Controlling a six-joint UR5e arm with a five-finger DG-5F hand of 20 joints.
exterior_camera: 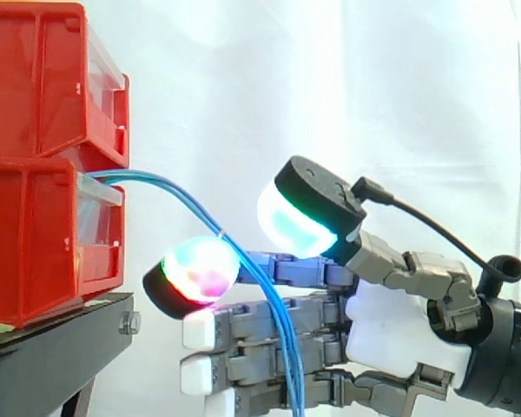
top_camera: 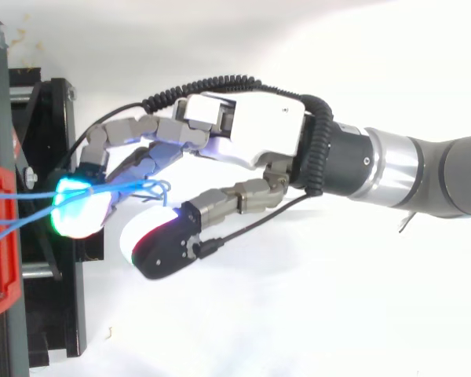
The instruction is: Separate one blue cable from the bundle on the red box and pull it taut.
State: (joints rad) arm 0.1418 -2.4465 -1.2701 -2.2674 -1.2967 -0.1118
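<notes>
Side view: the camera stands close, at bench height, facing level across the work, with the red bins (exterior_camera: 35,174) and black stand (exterior_camera: 52,347) at its left edge and the hand (exterior_camera: 391,321) entering from the right. Top view: close overhead, facing straight down. Both views share the bin fronts, the hand and the blue cables (exterior_camera: 152,179).

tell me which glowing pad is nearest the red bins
The green-and-magenta pad, beside the blue cables; the cyan-white pad sits farther from the red bins.
</notes>
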